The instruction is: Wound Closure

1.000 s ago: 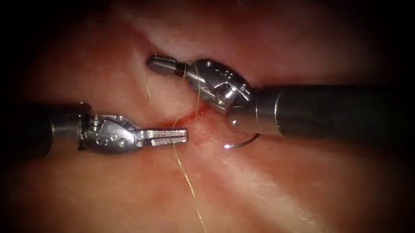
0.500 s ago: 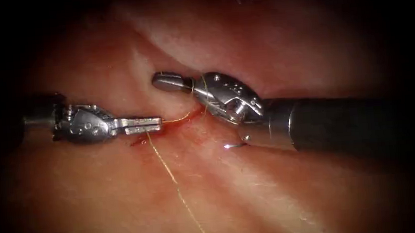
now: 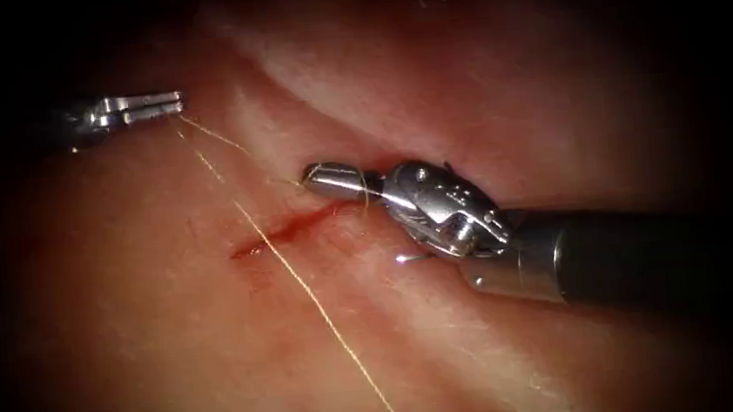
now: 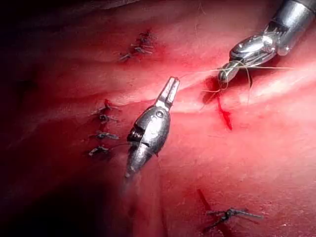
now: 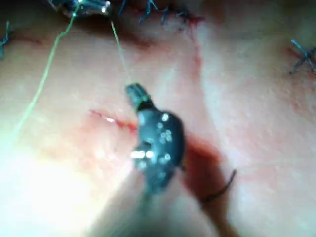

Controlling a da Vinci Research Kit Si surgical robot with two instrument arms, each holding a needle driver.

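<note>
My left tool [image 3: 153,105] is at the upper left, far left of the cut, with its jaws shut on the yellow thread [image 3: 303,290]. One strand runs from it to my right tool [image 3: 330,181]; the other trails down across the tissue [image 3: 176,335]. The right tool's jaws are shut just above the cut [image 3: 285,228], with thread looped round them [image 4: 227,74] and its short tail caught at their tip. The curved needle [image 3: 414,256] lies free on the tissue right of the cut, partly under the right tool's wrist; I also see the needle [image 5: 222,190] as a dark arc.
Red fluid [image 4: 224,117] marks the cut. Dark finished stitches [image 4: 103,133] sit in a row beside the left tool [image 4: 170,91], more stitches [image 4: 136,47] lie farther off, and one stitch [image 4: 229,215] sits apart. The right shaft [image 3: 632,255] crosses the right side.
The left tool has drawn the thread away up and to the left, stretching it taut. The right tool has come down towards the cut with the loop still round its jaws. The needle stayed put.
</note>
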